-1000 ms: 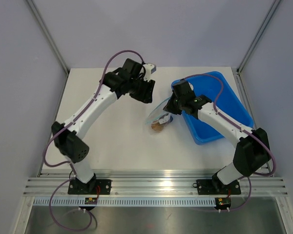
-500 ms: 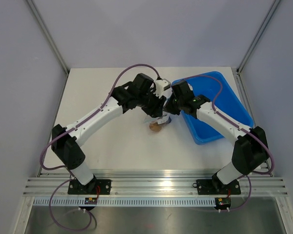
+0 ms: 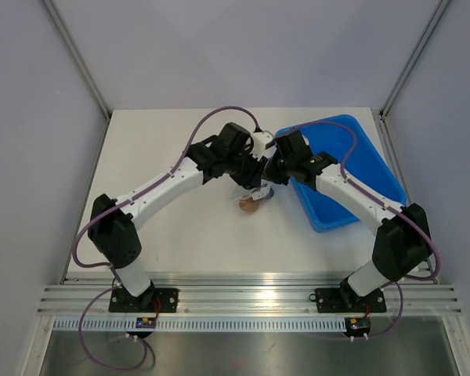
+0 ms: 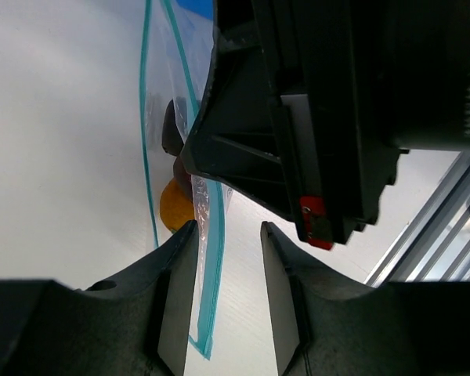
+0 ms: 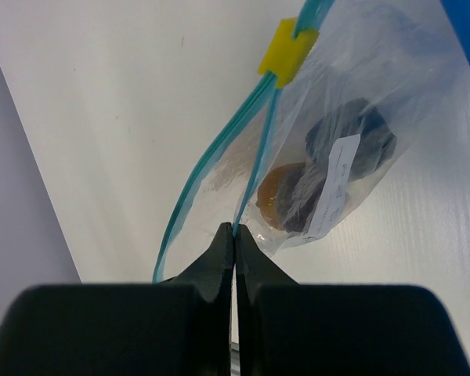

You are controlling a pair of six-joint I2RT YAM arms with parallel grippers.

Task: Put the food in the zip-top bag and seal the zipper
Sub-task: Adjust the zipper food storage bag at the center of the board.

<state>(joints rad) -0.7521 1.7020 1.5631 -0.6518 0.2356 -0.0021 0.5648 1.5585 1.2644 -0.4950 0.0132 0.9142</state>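
The bag (image 5: 341, 94) sits on the table (image 3: 141, 141) just beside the tray (image 3: 376, 168), between the two tools, with the food (image 5: 282, 194) inside it: one orange piece and dark ones. The right tool (image 5: 233, 233) is clenched on the zipper (image 5: 258, 149), pinching one lip of the bag's mouth, which gapes below a yellow slider (image 5: 286, 45). The left tool (image 4: 227, 270) is released, its fingers (image 4: 176, 305) apart on either side of the bag's teal edge, just beside the right tool.
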